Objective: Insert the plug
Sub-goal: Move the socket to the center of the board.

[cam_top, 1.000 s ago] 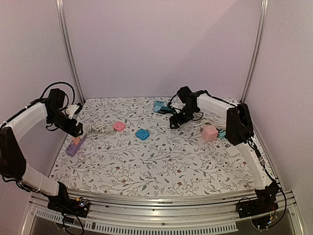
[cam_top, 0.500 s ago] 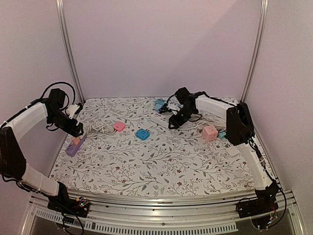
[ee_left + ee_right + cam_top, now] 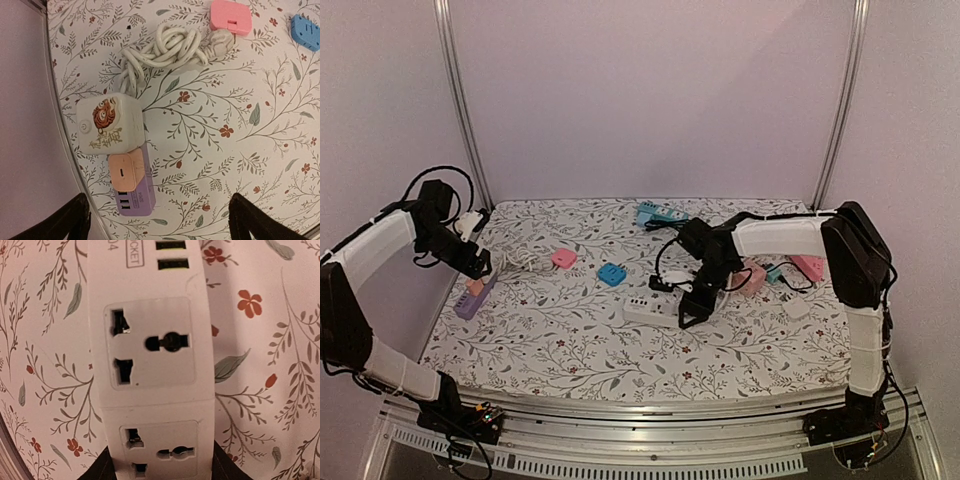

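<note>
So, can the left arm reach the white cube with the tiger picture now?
Probably yes. The left gripper hangs open just above the white cube, with nothing over it. Only the orange plug and the coiled cable crowd its sides.

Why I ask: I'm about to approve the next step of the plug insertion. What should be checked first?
1. Is the right gripper closed on the white power strip? Ok.
2. Do the strip's sockets face up, unblocked? Ok.
3. Is the left gripper open? Ok.
4. Is a plug in hand? Not ok: the left gripper hovers empty over the white cube adapter and coiled cable.
5. Is the strip flat on the table? Cannot tell.
</note>
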Available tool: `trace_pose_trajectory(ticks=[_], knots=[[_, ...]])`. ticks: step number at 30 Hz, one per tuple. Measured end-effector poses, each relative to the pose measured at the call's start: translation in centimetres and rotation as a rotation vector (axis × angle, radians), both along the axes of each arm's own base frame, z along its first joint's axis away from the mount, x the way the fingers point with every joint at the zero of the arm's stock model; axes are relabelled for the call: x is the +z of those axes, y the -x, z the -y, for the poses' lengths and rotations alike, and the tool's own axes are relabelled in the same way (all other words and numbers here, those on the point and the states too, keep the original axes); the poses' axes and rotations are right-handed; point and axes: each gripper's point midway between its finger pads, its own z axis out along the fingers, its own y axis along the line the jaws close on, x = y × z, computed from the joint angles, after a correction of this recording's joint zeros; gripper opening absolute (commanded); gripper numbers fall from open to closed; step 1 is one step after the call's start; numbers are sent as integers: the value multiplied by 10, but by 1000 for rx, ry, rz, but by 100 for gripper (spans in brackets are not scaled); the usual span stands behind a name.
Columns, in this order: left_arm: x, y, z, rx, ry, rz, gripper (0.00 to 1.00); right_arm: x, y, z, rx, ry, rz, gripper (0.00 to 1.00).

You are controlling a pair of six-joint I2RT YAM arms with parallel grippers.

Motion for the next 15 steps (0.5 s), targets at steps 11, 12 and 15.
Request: trace_pose_trajectory(ticks=[11, 12, 15], knots=[[2, 7, 5, -21, 8, 11, 96, -2, 76, 3, 186, 85, 29, 56], [1, 8, 6, -23, 8, 10, 96, -2, 79, 4, 190, 93, 34, 65], [1, 8, 7, -27, 12, 8, 96, -2, 83, 11, 183, 121, 33, 78]])
